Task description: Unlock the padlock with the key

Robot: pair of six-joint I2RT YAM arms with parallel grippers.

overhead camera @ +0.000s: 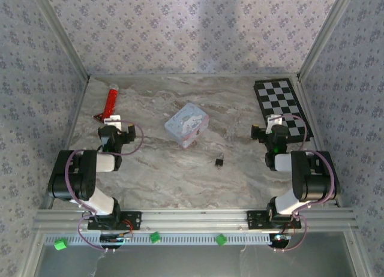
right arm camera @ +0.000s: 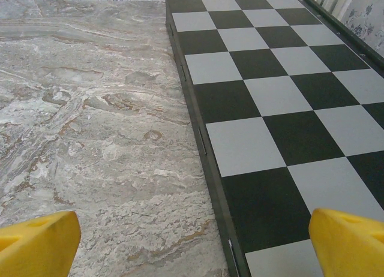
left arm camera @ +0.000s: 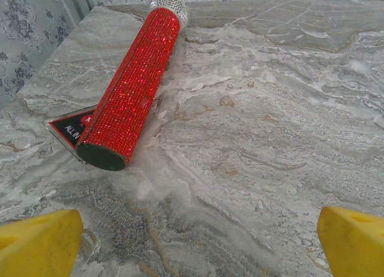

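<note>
On table (overhead camera: 180, 181), padlock (overhead camera: 220, 161) nearer right pincer (overhead camera: 275, 120) than left pincer (overhead camera: 111, 117); both spread

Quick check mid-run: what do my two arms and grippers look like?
The left arm and right arm match: bulky black joints, white link sections, looping purplish cables. A small green light glows near the right wrist. The left gripper and right gripper have blunt yellow fingers.
</note>
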